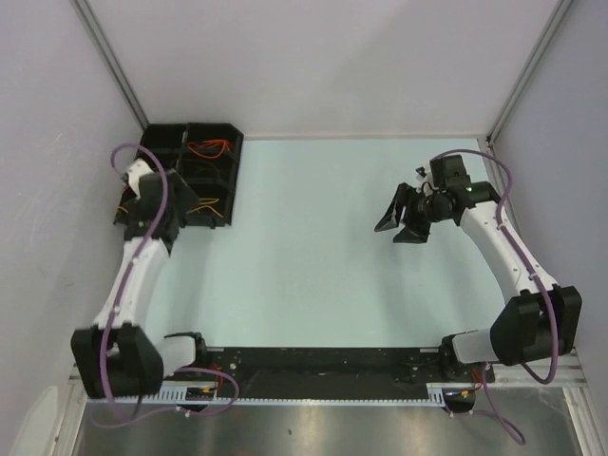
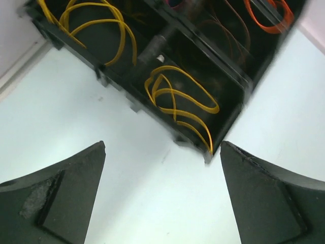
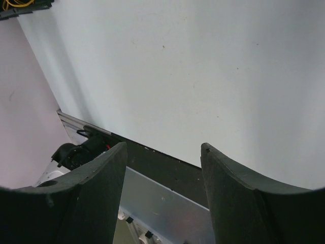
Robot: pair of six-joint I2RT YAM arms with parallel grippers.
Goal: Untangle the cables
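Pale table [image 1: 323,237]; cables [image 2: 175,96] in bin [image 1: 163,141] before wide left gripper [image 2: 162,145]; right gripper [image 3: 162,146] parted, empty

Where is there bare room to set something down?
Pale green tabletop is bare between the black compartmented tray at far left and the right end effector. Crowded: that tray, holding thin yellow and orange cables, with the left end effector close by.

Parted tool [image 3: 163,147] over pale table [image 3: 213,61]
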